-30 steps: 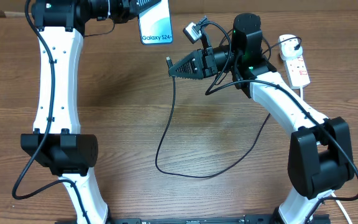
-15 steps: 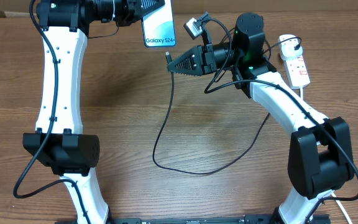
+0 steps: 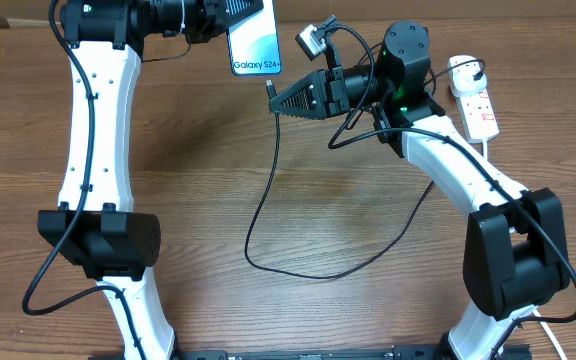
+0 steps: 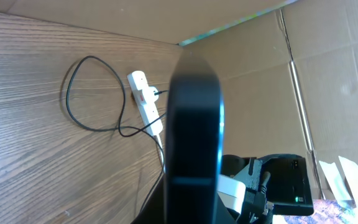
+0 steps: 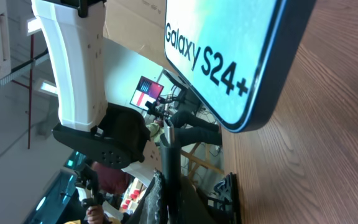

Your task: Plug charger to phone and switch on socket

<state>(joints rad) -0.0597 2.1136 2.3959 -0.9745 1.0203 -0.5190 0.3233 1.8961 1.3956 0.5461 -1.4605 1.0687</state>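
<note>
My left gripper (image 3: 236,12) is shut on the phone (image 3: 255,42) and holds it above the table's far edge. The lit screen faces up and its text is at the near end. In the left wrist view the phone (image 4: 194,130) shows edge-on as a dark slab. My right gripper (image 3: 276,104) is shut on the charger (image 3: 271,92) just behind its plug tip. The tip (image 5: 168,132) points at the phone's (image 5: 229,56) lower edge, a short gap away. The black cable (image 3: 268,210) loops over the table to the white socket (image 3: 481,112) at the far right.
A cardboard wall (image 4: 328,74) stands behind the table's far edge. The socket (image 4: 146,104) lies close to it, its thick white cord (image 3: 488,148) running towards the near side. The cable's slack loop (image 3: 308,274) lies mid-table between the two arm bases (image 3: 98,245) (image 3: 513,250).
The left gripper has shifted the phone a little to the right. The right gripper has lifted the plug tip slightly towards the phone's lower edge. Both have held almost still for the last half second.
</note>
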